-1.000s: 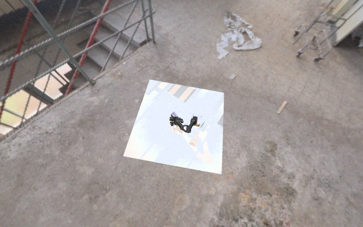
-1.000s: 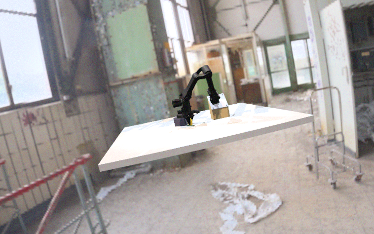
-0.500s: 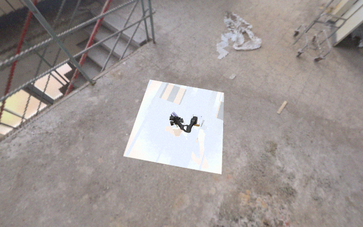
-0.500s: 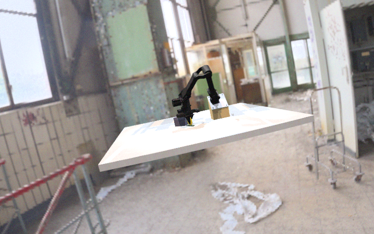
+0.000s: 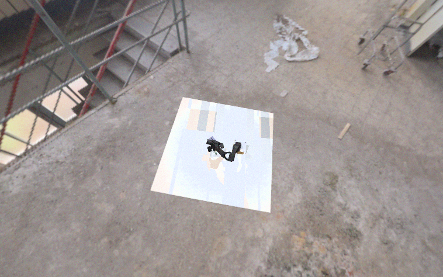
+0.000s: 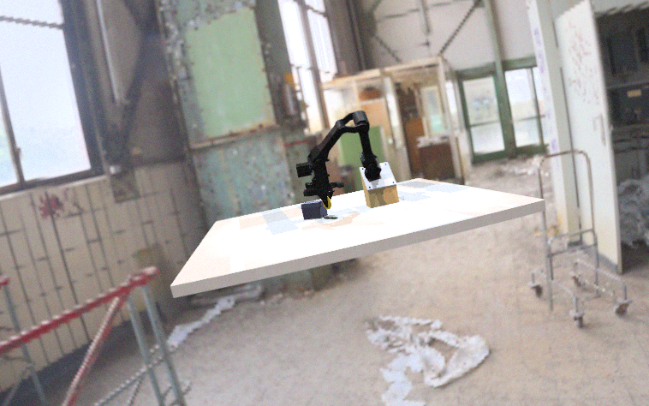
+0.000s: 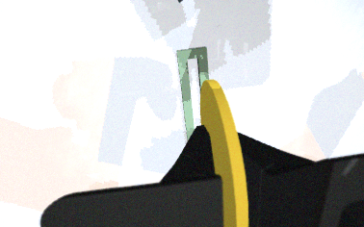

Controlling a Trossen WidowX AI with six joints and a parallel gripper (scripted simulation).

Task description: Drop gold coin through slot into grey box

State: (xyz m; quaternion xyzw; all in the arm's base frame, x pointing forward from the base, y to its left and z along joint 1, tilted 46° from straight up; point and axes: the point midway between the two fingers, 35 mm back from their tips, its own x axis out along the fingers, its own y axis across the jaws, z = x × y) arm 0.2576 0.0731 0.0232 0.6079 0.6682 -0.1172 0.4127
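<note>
Between your hand's [image 7: 223,192] black fingers the gold coin [image 7: 223,144] stands edge-on, firmly gripped, apparently lifted just above the green holder [image 7: 189,91] on the surface [image 6: 367,226].

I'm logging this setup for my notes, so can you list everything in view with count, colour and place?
coin: 1, gold, on edge between the claw's fingers, lifted out of the holder
holder: 1, green, on the table beyond the coin
box: 1, dark grey, on the table beside the claw
table: 1, white with pale patches, mid-room
block: 1, tan with white top, under the arm's base
arm: 1, black, arched over the table
claw: 1, black, shut on the coin
</note>
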